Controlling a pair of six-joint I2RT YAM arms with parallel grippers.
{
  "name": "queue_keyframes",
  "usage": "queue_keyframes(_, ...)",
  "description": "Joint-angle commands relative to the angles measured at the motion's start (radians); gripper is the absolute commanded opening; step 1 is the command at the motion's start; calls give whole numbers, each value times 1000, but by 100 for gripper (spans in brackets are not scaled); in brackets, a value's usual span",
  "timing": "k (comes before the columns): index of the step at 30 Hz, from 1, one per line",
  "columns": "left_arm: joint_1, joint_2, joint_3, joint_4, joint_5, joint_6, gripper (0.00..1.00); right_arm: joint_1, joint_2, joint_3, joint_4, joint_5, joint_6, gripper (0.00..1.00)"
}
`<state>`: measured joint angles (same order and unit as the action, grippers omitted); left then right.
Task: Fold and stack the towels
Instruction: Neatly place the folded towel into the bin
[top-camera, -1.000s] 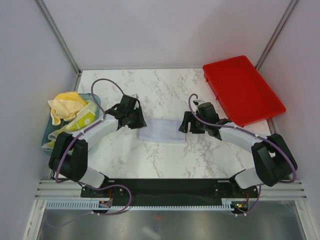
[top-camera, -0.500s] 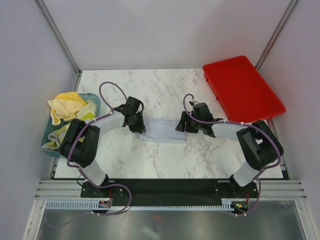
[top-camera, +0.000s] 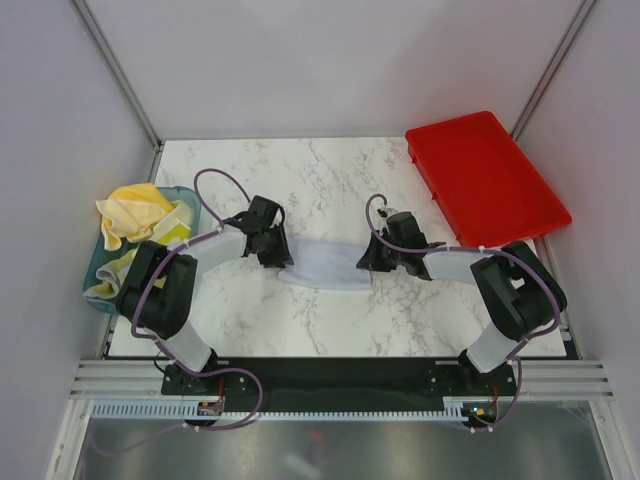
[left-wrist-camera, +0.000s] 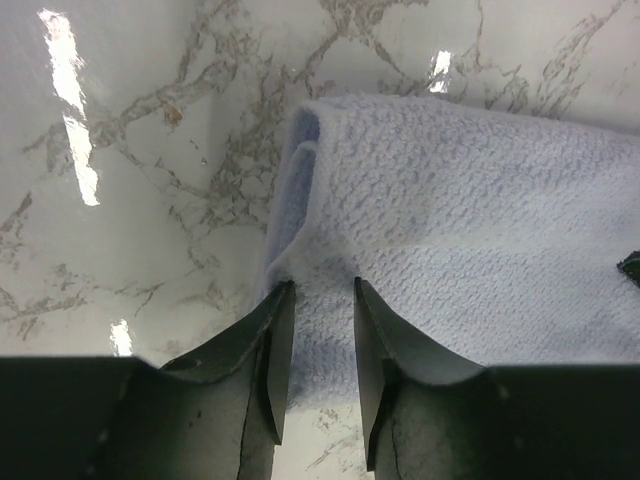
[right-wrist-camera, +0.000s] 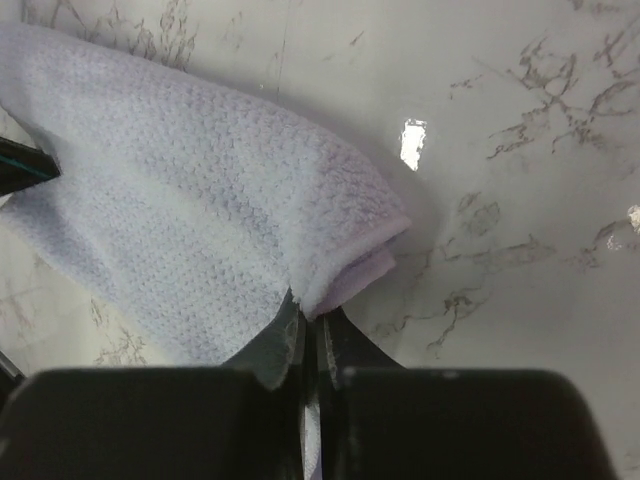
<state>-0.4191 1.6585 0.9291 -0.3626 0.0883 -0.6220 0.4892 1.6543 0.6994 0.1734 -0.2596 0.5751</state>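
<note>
A pale grey-blue towel (top-camera: 325, 265) lies folded on the marble table, stretched between both grippers. My left gripper (top-camera: 277, 258) is at its left end, and in the left wrist view the towel (left-wrist-camera: 450, 230) bunches between the part-closed fingers of the gripper (left-wrist-camera: 322, 285). My right gripper (top-camera: 370, 262) is at the right end. The right wrist view shows the jaws of this gripper (right-wrist-camera: 308, 315) pinched tight on the folded corner of the towel (right-wrist-camera: 180, 200). A yellow towel (top-camera: 130, 212) and a printed towel (top-camera: 172, 235) are heaped in the teal tub (top-camera: 92, 280).
The red tray (top-camera: 485, 178) sits at the back right of the table, apart from the arms. The teal tub stands at the table's left edge. Grey walls close in the back and both sides.
Both grippers have dropped onto the ends of the grey-blue towel. The right jaws have shut on its corner. The towel still looks about as wide between them.
</note>
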Motion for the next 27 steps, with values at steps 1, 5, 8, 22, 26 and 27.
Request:
queue_keyframes(1, 5, -45, -3, -30, 30, -39, 39, -3, 16, 57, -107, 33, -55, 0)
queue_keyframes(5, 19, -140, 74, -122, 5, -12, 49, -66, 16, 123, -211, 4, -147, 0)
queue_keyframes(8, 23, -218, 167, -196, -7, 25, 52, -124, 50, 227, -339, -53, -273, 0)
queue_keyframes(22, 23, -393, 177, -246, 77, 133, 56, -162, 229, 664, -724, 181, -524, 0)
queue_keyframes(26, 25, -387, 159, -245, 45, 162, 56, -196, 274, 727, -752, 92, -537, 0)
queue_keyframes(27, 23, -382, 155, -245, 44, 165, 56, -199, 288, 741, -752, 64, -523, 3)
